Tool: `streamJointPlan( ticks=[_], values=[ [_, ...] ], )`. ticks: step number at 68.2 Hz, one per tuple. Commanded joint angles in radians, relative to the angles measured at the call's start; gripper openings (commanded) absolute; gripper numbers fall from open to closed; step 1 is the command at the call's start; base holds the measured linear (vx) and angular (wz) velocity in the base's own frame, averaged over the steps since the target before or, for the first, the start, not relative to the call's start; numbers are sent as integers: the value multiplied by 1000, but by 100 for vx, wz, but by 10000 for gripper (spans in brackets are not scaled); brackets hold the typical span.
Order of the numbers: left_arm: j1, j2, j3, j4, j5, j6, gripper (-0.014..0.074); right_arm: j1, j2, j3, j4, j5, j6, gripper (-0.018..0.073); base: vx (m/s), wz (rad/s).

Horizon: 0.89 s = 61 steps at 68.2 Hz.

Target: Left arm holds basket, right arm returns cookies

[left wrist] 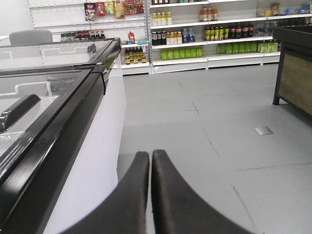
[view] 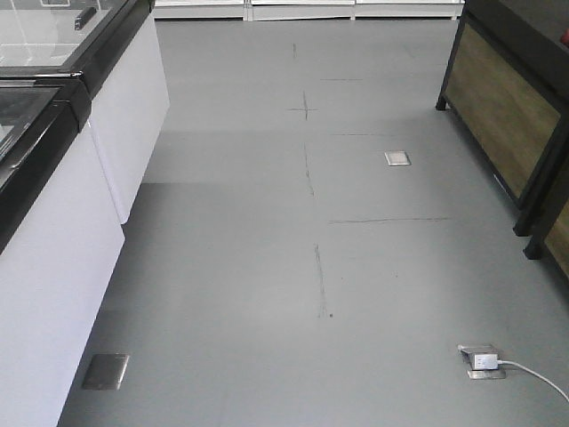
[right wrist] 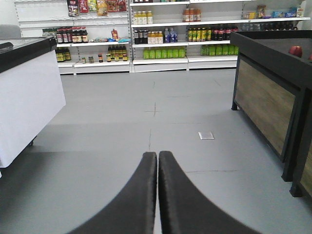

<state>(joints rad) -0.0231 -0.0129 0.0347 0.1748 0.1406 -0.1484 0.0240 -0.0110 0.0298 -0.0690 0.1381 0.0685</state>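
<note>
- The left gripper (left wrist: 150, 157) is seen from its wrist camera with its two dark fingers pressed together. Nothing is held between them.
- The right gripper (right wrist: 157, 156) is likewise closed on nothing (only a hairline seam is left between the fingers).
- Neither the basket nor the cookie box is found in any of the three views, so where they are cannot be told. No handle is gripped and no box is carried.
- Both grippers are held low and level, pointed along the aisle over the bare grey floor (view: 267, 267). This is judged to be a travelling or resting pose, with the fingers shut so that nothing is snagged (a judgement, not a thing seen).
- A white freezer chest (left wrist: 92, 161) with a black-framed glass lid is close on the left, and a dark stand with wood panels (right wrist: 265, 100) is on the right. The robot is placed between them, facing the stocked shelves (right wrist: 161, 46) at the far end.
- The task is judged to be at its start or between steps, as the basket is not yet held and the cookies are not yet returned.
- A plug with a white cable (view: 498, 362) lies on the floor to the right (something to be avoided by the base).
</note>
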Motion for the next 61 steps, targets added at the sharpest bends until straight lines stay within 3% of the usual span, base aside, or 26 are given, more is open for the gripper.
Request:
streamJointPlan(
  ticks=[1,16,35,51,61],
  values=[
    [0,5,4,-1,-71,-1,-8,1,-9,-1,-8,-71,0,-8,0,0],
    [0,5,2,34,-88,-1,-8,1,-9,-1,-8,-71,0,-8,0,0],
    [0,5,-9,14,-197,-6,-8,1,-9,-1,-8,-71,0,-8,0,0],
    [0,72,-134,-1,-173,-5,-8,1,-9,-1,-8,-71,0,-8,0,0],
    [0,167,-257,-1,-75,-2,-8,1,-9,-1,-8,-71,0,-8,0,0]
  ],
)
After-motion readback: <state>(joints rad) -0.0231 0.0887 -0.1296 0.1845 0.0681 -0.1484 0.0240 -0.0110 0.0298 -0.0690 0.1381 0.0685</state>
